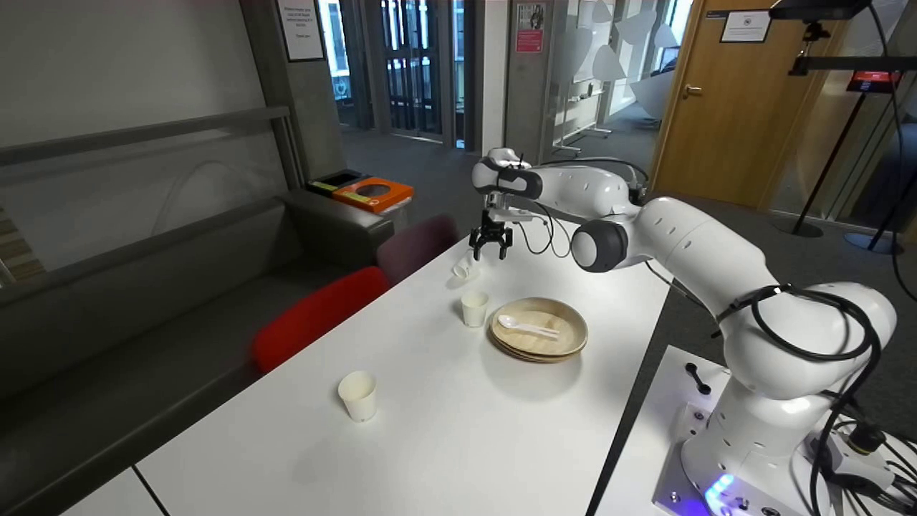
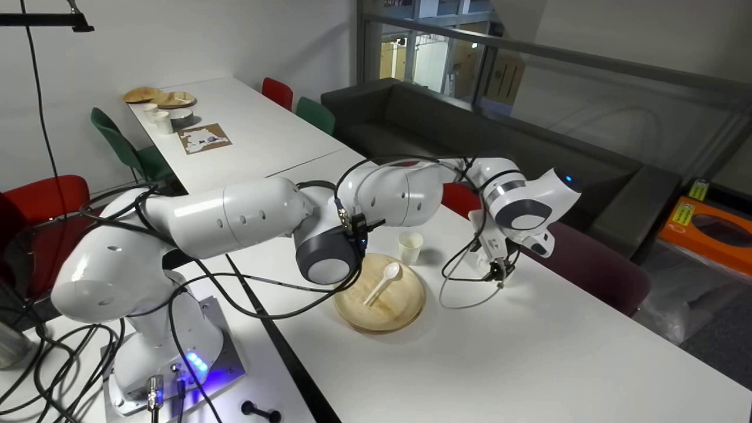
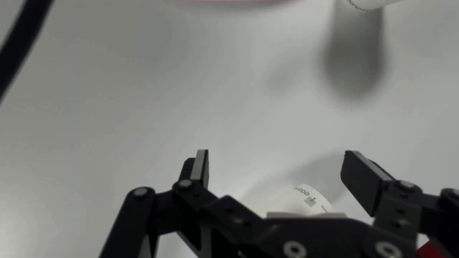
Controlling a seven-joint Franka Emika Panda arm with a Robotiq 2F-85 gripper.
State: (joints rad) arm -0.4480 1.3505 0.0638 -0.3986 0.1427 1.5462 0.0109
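My gripper (image 1: 490,254) points down over the far part of the white table, its fingers wide apart and nothing between the pads. Just below it a white paper cup (image 1: 466,267) lies on its side. In the wrist view this cup (image 3: 301,200) shows behind the gripper's body (image 3: 276,154), its lower part hidden. A pale upright cup (image 1: 474,309) stands beside a stack of tan plates (image 1: 571,326). On the top plate lies white plastic cutlery, with a spoon (image 2: 383,282) visible. Farther along the table, another upright cup (image 1: 357,396) stands alone.
A red chair (image 1: 319,315) and a maroon chair (image 2: 593,267) line one table edge, with a grey sofa (image 1: 179,301) behind. A loose cable (image 2: 464,305) loops from the wrist near the tabletop. More plates (image 2: 141,95) and cups sit on the far table.
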